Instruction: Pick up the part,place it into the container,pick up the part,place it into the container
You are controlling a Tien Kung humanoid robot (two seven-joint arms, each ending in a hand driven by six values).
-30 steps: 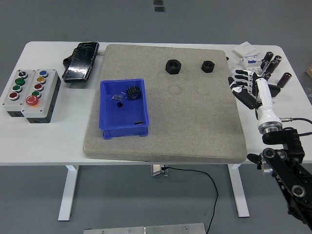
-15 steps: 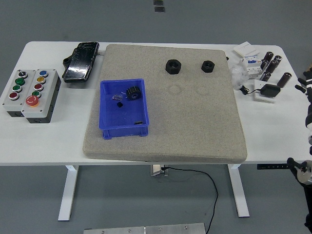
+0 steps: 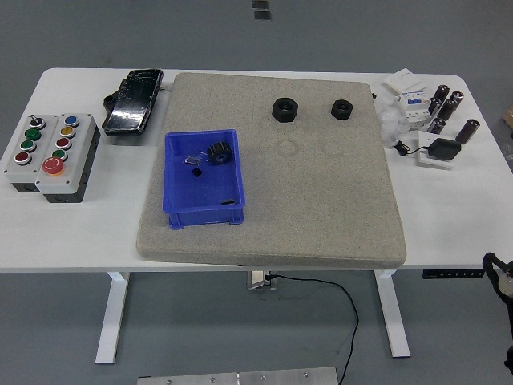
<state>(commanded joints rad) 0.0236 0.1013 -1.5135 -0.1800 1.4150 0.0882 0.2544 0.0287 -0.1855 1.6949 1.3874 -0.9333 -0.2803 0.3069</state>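
Observation:
Two black hex nuts lie at the far side of the grey mat [image 3: 321, 208], the larger nut [image 3: 284, 109] to the left of the smaller nut [image 3: 342, 108]. The blue container [image 3: 204, 215] stands on the mat's left part. It holds a black gear [image 3: 219, 152] and a couple of small dark bits. Neither hand is over the table. Only a dark piece of the right arm [image 3: 500, 274] shows at the lower right edge, below the tabletop.
A grey button box [image 3: 50, 155] sits at the table's left end, with a black device [image 3: 134, 100] behind it. At the right end lie dark cylinders [image 3: 450, 104], white boxes [image 3: 405, 84] and a black adapter [image 3: 441, 149].
The right hand, which hovered over the table's right end a second ago, has drawn back up and to the right out of the picture. The parts on the mat have not moved.

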